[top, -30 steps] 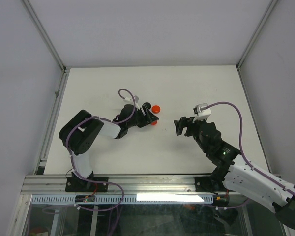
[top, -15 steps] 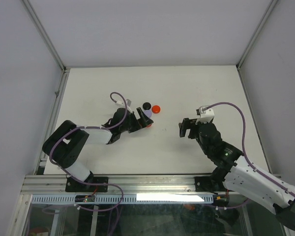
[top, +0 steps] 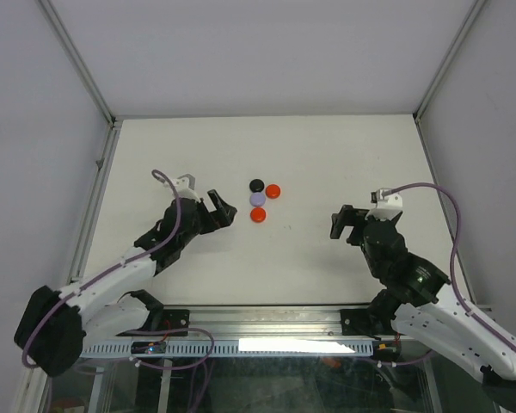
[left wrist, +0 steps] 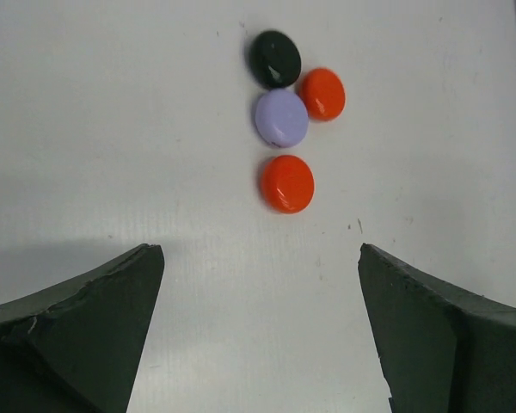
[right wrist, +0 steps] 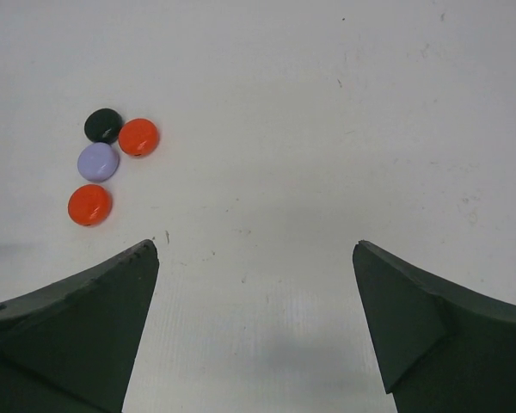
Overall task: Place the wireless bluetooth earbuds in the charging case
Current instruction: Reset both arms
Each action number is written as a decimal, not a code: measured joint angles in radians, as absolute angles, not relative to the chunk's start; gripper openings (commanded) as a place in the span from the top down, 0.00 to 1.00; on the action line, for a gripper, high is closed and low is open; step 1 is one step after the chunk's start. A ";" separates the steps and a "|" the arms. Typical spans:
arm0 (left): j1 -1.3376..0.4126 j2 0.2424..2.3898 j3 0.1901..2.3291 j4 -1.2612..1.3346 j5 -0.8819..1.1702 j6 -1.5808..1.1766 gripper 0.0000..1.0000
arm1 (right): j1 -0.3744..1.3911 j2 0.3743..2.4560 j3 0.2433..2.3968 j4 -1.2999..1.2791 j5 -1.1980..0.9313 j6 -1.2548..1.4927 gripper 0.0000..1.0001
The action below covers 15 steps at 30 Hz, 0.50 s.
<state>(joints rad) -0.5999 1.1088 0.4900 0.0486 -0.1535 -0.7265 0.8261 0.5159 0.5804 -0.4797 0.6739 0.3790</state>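
Four small round discs lie closed in a cluster at the table's middle: black (top: 256,185), red (top: 274,190), lavender (top: 258,199) and a second red (top: 258,215). No comma-shaped earbuds show in any view. My left gripper (top: 223,211) is open and empty, just left of the cluster. In the left wrist view the discs (left wrist: 281,118) lie ahead of the open left gripper (left wrist: 258,258). My right gripper (top: 344,222) is open and empty, well right of the discs. In the right wrist view the discs (right wrist: 97,162) sit at the left, beyond the open right gripper (right wrist: 254,254).
The white table (top: 327,155) is walled by a metal frame with rails along the left edge (top: 95,206) and the near edge (top: 267,320). Pale panels stand on the left, right and back.
My left arm has pulled back leftward and toward its base, off the discs, uncovering all of them. My right arm has drawn back to the right, away from the cluster.
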 measured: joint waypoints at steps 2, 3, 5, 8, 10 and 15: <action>-0.600 0.983 0.491 -0.025 -0.214 -0.704 0.01 | 0.826 0.484 0.591 -0.520 0.697 0.396 0.01; -0.600 0.922 0.491 -0.062 -0.240 -0.696 0.01 | 0.826 0.471 0.595 -0.534 0.705 0.402 0.01; -0.599 0.800 0.497 -0.138 -0.279 -0.687 0.01 | 0.826 0.441 0.606 -0.570 0.721 0.416 0.01; -0.594 0.646 0.522 -0.236 -0.316 -0.671 0.01 | 0.826 0.403 0.630 -0.619 0.732 0.434 0.01; -0.594 0.572 0.558 -0.299 -0.339 -0.650 0.01 | 0.826 0.379 0.648 -0.650 0.737 0.441 0.01; -0.594 0.465 0.685 -0.406 -0.387 -0.558 0.01 | 0.826 0.308 0.679 -0.679 0.736 0.443 0.01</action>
<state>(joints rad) -0.5941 0.4648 0.6849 -0.4065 -0.3870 -0.5575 0.8261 0.3084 0.6792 -0.6792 0.7357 0.4427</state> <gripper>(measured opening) 0.990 0.990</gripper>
